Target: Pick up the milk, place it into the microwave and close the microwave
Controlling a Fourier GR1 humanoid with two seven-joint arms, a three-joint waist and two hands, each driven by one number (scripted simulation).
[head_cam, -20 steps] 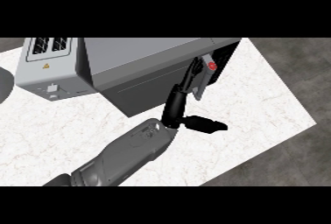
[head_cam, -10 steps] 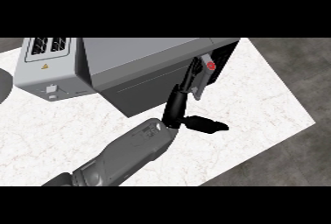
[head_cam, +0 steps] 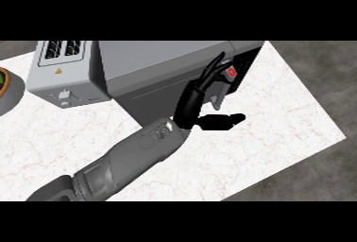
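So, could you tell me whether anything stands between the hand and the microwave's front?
Nothing visible does. The left hand lies with straight fingers against the microwave at its front, beside a dark strip with a red spot. The toaster stands off to the left. The milk cannot be made out.

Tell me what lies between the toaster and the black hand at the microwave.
In the head view, the grey microwave fills that stretch: the toaster at its left, the left hand with straight fingers at its right edge.

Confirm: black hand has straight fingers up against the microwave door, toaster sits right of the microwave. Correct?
Not quite. The head view shows the toaster left of the microwave, not right. The hand does have straight fingers against the door.
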